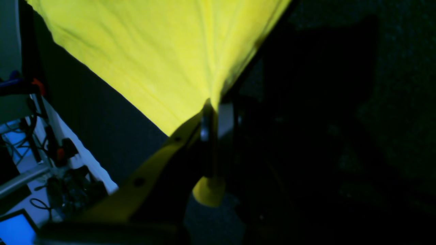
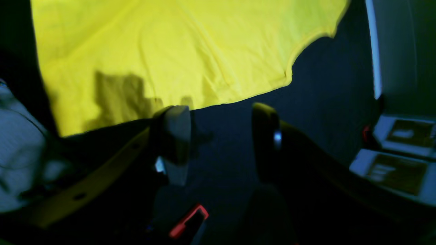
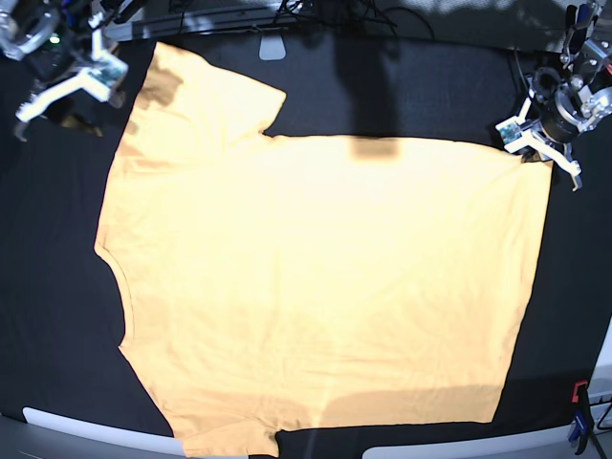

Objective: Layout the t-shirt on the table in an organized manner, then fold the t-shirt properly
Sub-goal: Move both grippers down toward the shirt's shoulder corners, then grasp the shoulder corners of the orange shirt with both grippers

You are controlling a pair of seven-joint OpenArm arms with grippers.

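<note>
The pale orange-yellow t-shirt (image 3: pixel 316 277) lies spread flat on the black table (image 3: pixel 48 316), neckline toward the left edge and hem toward the right. At the far right corner of the hem, my left gripper (image 3: pixel 543 153) is shut on the cloth. In the left wrist view the t-shirt (image 1: pixel 153 54) narrows to a point between the closed fingers (image 1: pixel 204 126). My right gripper (image 3: pixel 67 91) hangs open at the far left, beside the upper sleeve. Its two fingers (image 2: pixel 173 129) stand apart over bare table (image 2: pixel 323 85), just short of the t-shirt's edge (image 2: pixel 170 51), holding nothing.
A red-and-black clamp (image 3: pixel 579 416) sits at the near right table edge. Cables run along the far edge (image 3: pixel 287 14), and a shadow falls across the shirt's top edge (image 3: pixel 373 143). Off the table are wires and gear (image 1: pixel 64 183) and flat boxes (image 2: pixel 398 163).
</note>
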